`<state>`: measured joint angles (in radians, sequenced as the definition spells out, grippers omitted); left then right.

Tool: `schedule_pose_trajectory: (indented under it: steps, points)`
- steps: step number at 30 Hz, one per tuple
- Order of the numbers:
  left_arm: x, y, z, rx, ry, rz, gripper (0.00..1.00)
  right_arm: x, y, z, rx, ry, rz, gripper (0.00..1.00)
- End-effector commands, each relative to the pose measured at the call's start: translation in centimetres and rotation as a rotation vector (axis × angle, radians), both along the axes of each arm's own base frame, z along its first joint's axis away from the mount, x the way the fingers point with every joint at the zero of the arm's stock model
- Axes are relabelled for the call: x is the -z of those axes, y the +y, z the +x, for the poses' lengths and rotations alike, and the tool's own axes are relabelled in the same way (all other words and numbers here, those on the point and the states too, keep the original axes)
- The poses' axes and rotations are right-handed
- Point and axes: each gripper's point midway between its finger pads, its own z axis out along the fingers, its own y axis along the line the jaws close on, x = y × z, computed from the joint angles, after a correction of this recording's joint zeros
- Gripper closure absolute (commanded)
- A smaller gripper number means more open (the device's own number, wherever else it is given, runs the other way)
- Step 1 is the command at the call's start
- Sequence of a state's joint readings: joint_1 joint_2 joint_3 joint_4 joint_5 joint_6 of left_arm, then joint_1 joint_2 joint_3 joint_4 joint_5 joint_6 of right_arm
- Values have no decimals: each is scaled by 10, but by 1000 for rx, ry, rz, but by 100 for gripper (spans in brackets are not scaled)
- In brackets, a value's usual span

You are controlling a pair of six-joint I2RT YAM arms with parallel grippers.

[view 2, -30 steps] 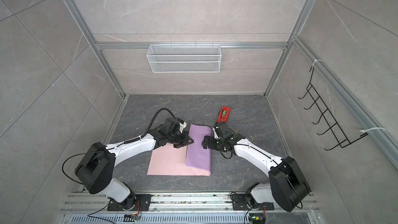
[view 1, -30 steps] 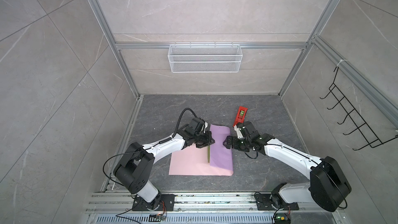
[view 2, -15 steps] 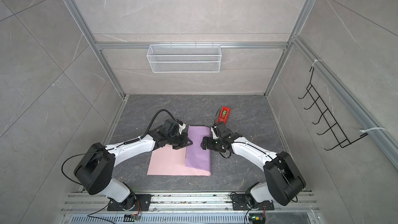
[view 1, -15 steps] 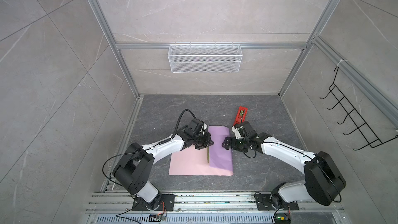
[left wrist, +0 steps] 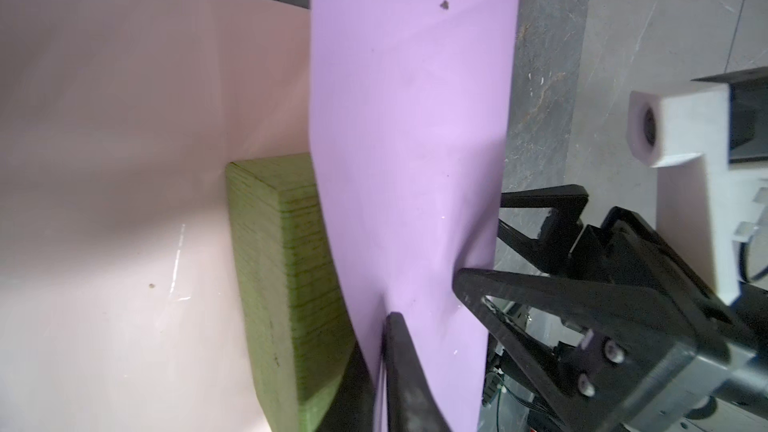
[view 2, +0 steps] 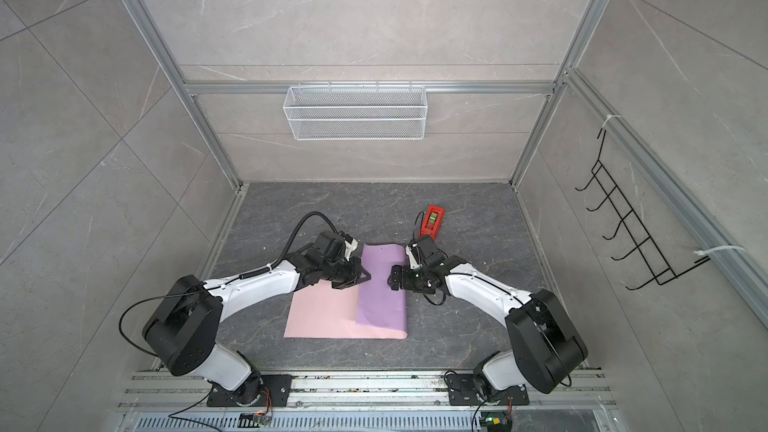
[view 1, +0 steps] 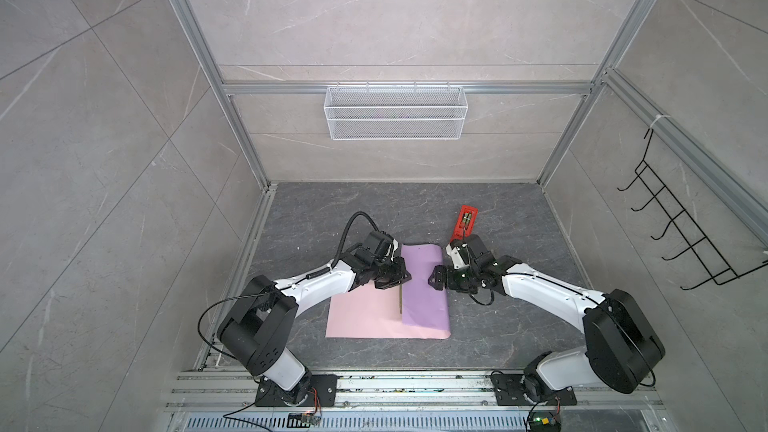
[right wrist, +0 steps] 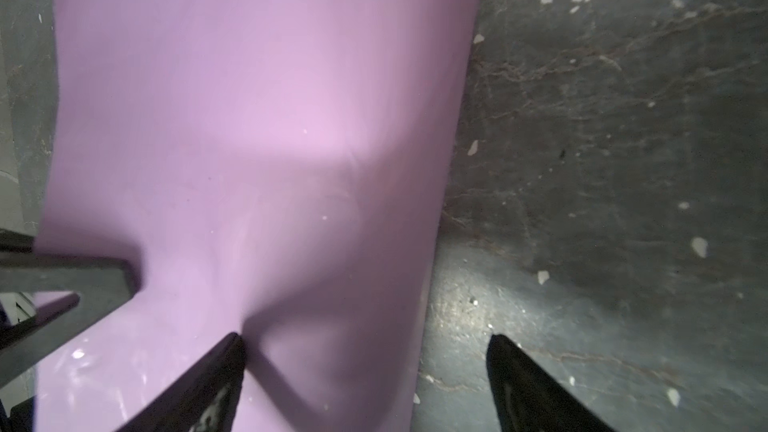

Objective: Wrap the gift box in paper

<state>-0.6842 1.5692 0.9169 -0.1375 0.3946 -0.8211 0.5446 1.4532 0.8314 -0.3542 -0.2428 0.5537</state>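
- Floor (view 1: pixel 374 209) behind the paper (view 1: pixel 361 317): open ground up to the back wall, reachable from the left side.
- Red tape dispenser (view 1: pixel 464 222): stands near the paper's far right corner, just behind the right gripper (view 1: pixel 434 281), and blocks that way in.
- Lilac flap over the gift box (left wrist: pixel 286 284): the left gripper (view 1: pixel 400 279) pinches its free edge. The right gripper, jaws wide, straddles the fold. The two face each other, so there is little room above the flap between them.
- Left arm (view 1: pixel 316 288): crosses the pink half's far corner. The near pink area is unobstructed.
- Floor strip between the paper and the front rail (view 1: pixel 395 384): passable.
- Wire basket (view 1: pixel 395 118) and hook rack (view 1: pixel 673 238): wall-mounted, well apart from the work.
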Motion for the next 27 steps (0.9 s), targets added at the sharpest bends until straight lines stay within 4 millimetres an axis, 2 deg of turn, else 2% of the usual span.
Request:
schedule_pose_trajectory:
  steps: [1, 9, 14, 20, 23, 27]
  points:
    - [-8, 9, 1, -11, -43, 18, 83, 13, -6, -5, -11, 22, -38, 8]
    - [-11, 22, 3, -45, -70, 74, 62, 19, -5, -7, -12, 36, -31, 9]
    - [-11, 31, 4, -69, -80, 121, 47, 20, -4, -7, -11, 38, -20, 9]
    - [-7, 11, 0, -8, -23, 60, 30, 21, -2, -7, -4, 41, -8, 10]
    - [-1, 2, -3, 13, 9, 39, 28, 22, -1, -7, -3, 43, -5, 10]
    - [11, 2, -5, 8, 44, 56, 29, 21, 0, -5, -2, 39, -1, 10]
